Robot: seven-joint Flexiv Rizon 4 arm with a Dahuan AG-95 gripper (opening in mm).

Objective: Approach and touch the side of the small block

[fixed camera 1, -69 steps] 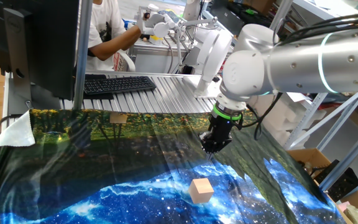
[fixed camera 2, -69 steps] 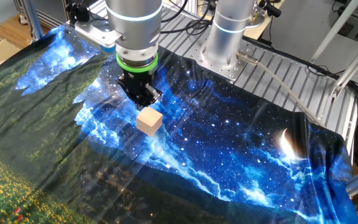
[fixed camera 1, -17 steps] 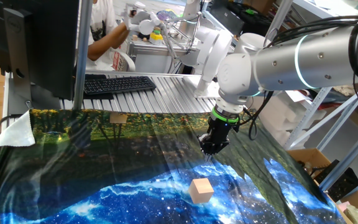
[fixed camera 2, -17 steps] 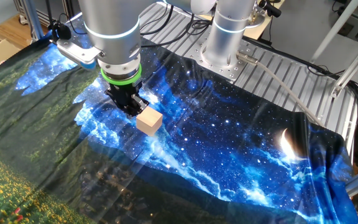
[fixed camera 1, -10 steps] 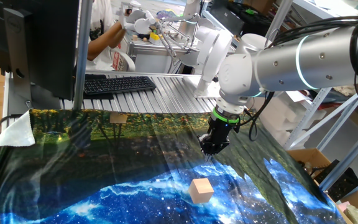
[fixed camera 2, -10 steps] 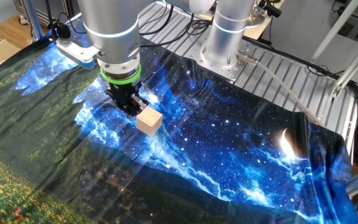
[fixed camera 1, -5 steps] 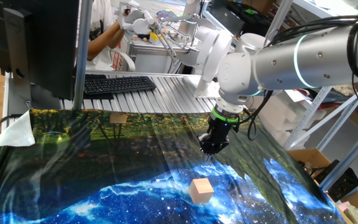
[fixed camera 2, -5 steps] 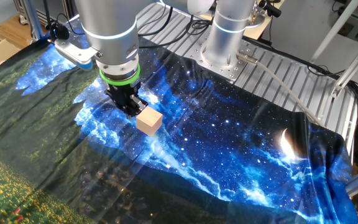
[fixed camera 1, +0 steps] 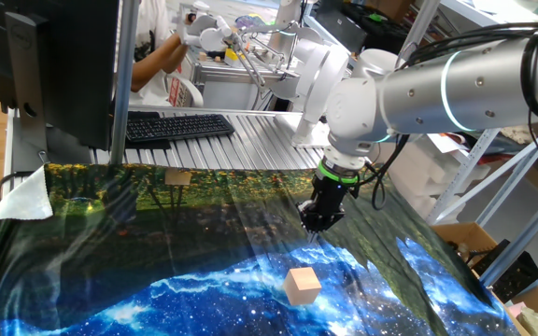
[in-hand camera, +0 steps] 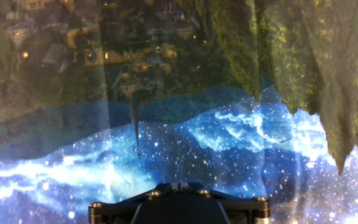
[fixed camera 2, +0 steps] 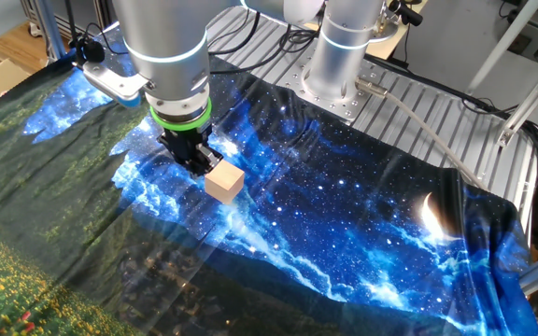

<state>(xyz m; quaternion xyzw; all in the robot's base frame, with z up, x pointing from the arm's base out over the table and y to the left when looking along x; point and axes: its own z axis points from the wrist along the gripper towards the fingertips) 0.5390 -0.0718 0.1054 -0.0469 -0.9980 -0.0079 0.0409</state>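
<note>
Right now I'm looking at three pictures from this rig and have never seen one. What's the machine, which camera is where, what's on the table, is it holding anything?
It is a single robot arm, silver and white, ending in a small black two-finger gripper.

Two pictures come from fixed cameras looking at the table from different sides. The third comes from a camera on the hand, looking down along the fingers, so it shows mostly the cloth and a black edge of the hand at the bottom.

The table is covered by a printed cloth with starry blue sky and dark green landscape. On it sits one small block of pale wood.

The gripper holds nothing. It hangs well above the table, clear of the block; whether the fingers are open, I cannot tell.
</note>
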